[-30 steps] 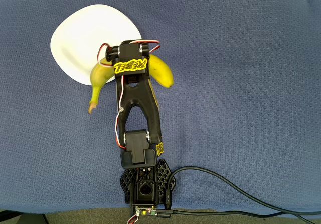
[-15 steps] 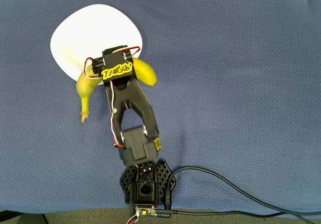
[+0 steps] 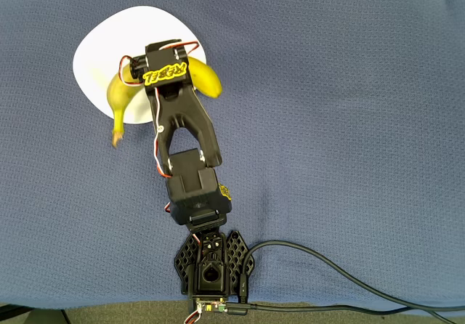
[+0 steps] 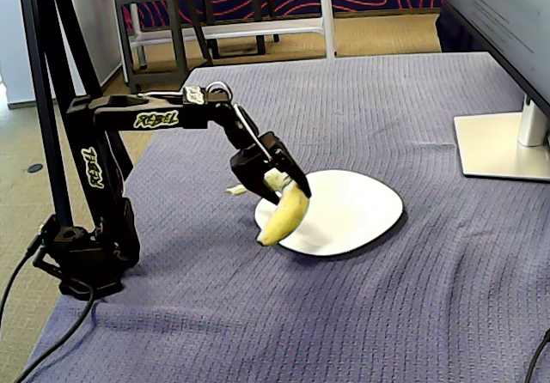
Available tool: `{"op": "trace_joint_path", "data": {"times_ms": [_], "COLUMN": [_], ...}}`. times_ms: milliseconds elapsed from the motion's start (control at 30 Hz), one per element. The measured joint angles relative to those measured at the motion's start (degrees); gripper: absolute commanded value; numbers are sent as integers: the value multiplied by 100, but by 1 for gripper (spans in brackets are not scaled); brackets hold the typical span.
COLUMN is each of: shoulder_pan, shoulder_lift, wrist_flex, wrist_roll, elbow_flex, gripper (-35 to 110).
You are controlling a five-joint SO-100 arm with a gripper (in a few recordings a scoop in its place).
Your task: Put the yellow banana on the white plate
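The yellow banana (image 4: pixel 284 212) hangs in the air, with my gripper (image 4: pixel 277 185) shut across its middle. In the overhead view its two ends stick out on either side of the black wrist: the stem half (image 3: pixel 119 100) at the left, the blunt end (image 3: pixel 207 78) at the right. The banana lies over the near edge of the white plate (image 3: pixel 127 44), and its blurred stem tip pokes past the rim above the cloth. In the fixed view the white plate (image 4: pixel 357 207) sits just right of the gripper, with the banana tilted down over its left rim.
A blue-grey cloth (image 3: pixel 349 120) covers the table. My arm's base (image 3: pixel 211 266) stands at the near edge with a black cable (image 3: pixel 327 273) trailing right. A monitor foot (image 4: pixel 503 147) stands at the right, a black pole (image 4: pixel 51 100) at the left.
The arm has swung left and further out with the banana held. The banana moved a little left and further out, still over the plate's near edge.
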Motion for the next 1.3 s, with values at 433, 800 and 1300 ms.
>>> {"op": "trace_joint_path", "data": {"times_ms": [433,800,1300], "shoulder_pan": [-18,-18,44], "shoulder_lift": [-1090,-2004,-2610], "wrist_flex": [-246,-255,-352], "wrist_roll": [79,149,220], "elbow_flex": [-993,-2065,-2408], "gripper": [0,0,0]}}
